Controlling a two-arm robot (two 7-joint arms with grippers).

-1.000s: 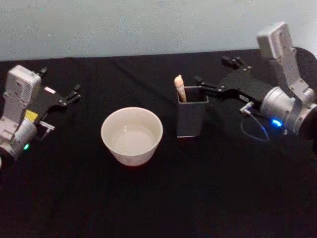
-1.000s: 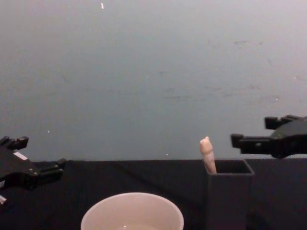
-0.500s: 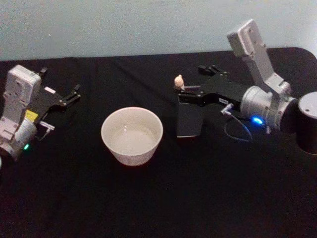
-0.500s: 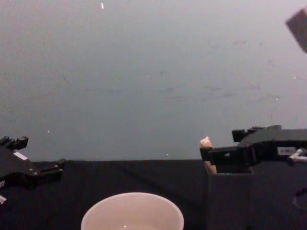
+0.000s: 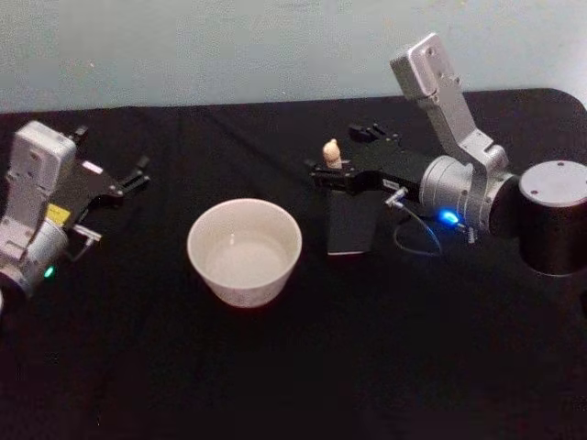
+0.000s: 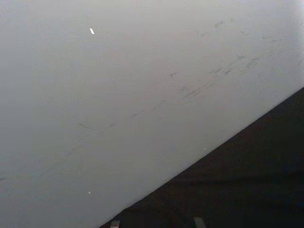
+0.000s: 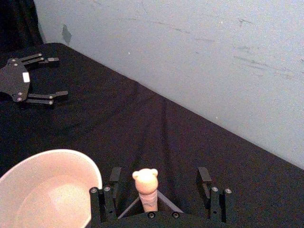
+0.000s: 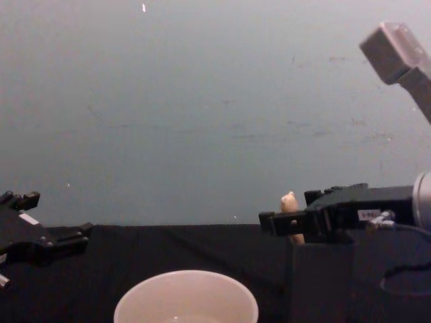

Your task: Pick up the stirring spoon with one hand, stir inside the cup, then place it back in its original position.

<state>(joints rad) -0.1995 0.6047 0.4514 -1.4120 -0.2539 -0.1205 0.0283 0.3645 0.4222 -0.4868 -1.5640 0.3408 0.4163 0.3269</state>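
Observation:
The stirring spoon (image 5: 332, 152) stands upright in a dark grey holder box (image 5: 350, 225), its cream knobby tip (image 7: 146, 186) sticking out above the rim. My right gripper (image 5: 333, 154) reaches in over the box from the right. It is open, with one finger on each side of the spoon's handle (image 8: 289, 202) and not touching it. The cream-white cup (image 5: 246, 286) sits on the table to the left of the box, also seen as the cup (image 7: 28, 166) in the right wrist view. My left gripper (image 5: 112, 156) rests open at the far left.
A black cloth covers the table (image 5: 293, 367), with a pale wall behind it. A blue-lit cable loop (image 5: 417, 234) hangs from the right wrist beside the box. Open cloth lies in front of the cup and box.
My right gripper has swung left from the right of the box. It now sits over the box with its fingers either side of the spoon's tip. The left arm has not moved.

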